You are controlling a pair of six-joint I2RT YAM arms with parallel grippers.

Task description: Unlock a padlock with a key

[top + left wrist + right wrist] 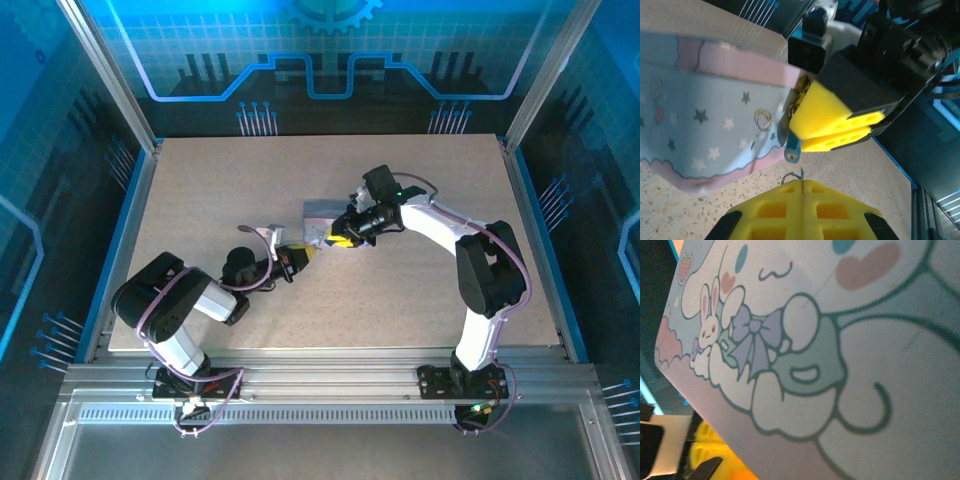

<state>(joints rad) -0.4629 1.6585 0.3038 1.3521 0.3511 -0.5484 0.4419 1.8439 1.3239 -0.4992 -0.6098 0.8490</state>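
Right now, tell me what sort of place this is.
Probably an enclosed robot workcell or lab booth: a left arm and right arm bolted to an aluminium rail, a plain table, and blue circuit-print panels around it.

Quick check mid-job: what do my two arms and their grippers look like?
The left arm and right arm share white shells, black joints and thin purplish cables looped outside. The left gripper has yellow fingers with square pockets; the right gripper has a black body and yellow holed pads.

Black-white arms (432,222), yellow jaws
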